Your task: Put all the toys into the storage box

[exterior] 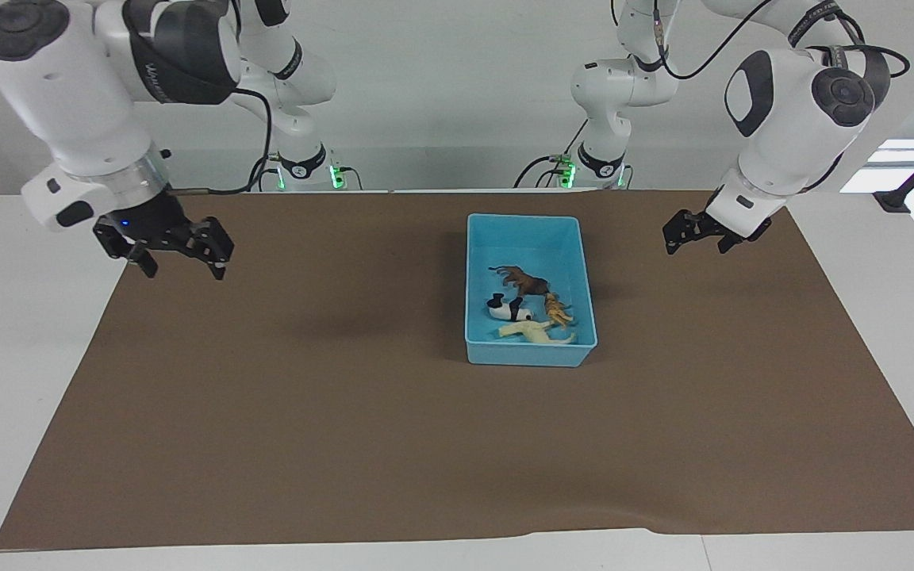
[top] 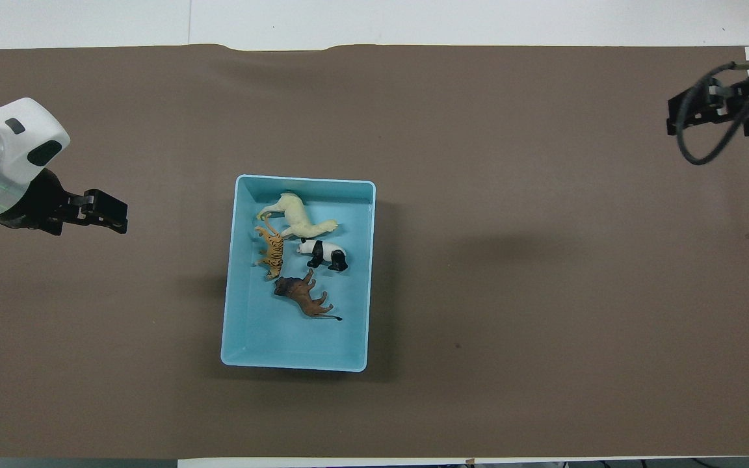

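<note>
The light blue storage box (exterior: 528,354) (top: 232,273) stands on the brown mat, toward the left arm's end of the table. All four toys lie in it. They are the cream animal (exterior: 532,331) (top: 296,218), the orange tiger (exterior: 558,311) (top: 274,250), the panda (exterior: 507,307) (top: 324,252) and the brown lion (exterior: 527,281) (top: 306,298). My left gripper (exterior: 695,244) (top: 118,218) hangs open and empty over the mat beside the box. My right gripper (exterior: 183,268) (top: 677,120) hangs open and empty over the mat's edge at the right arm's end.
The brown mat (exterior: 346,412) (top: 511,292) covers most of the white table. Bare white table (exterior: 21,357) shows past the mat at both ends. Nothing else lies on the mat.
</note>
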Robot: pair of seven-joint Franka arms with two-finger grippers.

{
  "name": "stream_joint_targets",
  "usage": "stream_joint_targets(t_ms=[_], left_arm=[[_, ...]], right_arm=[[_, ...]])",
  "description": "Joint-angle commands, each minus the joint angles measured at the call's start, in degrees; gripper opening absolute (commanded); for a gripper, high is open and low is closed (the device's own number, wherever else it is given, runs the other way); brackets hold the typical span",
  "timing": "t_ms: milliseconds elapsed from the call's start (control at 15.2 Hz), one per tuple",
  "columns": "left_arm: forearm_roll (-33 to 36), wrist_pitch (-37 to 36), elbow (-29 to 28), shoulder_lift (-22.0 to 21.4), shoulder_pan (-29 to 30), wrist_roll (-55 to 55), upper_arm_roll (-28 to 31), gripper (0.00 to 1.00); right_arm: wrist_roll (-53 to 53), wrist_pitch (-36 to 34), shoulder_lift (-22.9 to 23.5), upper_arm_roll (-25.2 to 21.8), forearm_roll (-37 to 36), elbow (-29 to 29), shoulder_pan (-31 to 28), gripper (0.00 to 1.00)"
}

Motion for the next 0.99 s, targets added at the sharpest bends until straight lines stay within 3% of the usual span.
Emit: stream_joint_targets(t_ms=[0,198,528,924], left_arm=[[0.83,3.27,-4.07,-3.32,-0.13,0.2,0.34,1.0],[0.83,5.14,-1.62,-1.22,-0.65,0.37,0.25,1.0],[0.39,4.34,-1.34,-0.94,-0.92,0.2,0.34,1.0],[-0.48,5.13,-0.73,-1.12,-0.4,0.55,0.08,1.0]], right_arm=[[-4.39,2.18,-11.6,1.04,0.27,-15.0,-2.61,1.0],[-4.57,2.28,-15.49,1.04,0.27,-19.87,-4.19,1.0],[-4.84,0.08,-15.15,1.22,4.48,-18.91,-7.09,1.0],[-7.65,5.08,-15.23,1.22,0.46,-19.61,-6.49,1.0]])
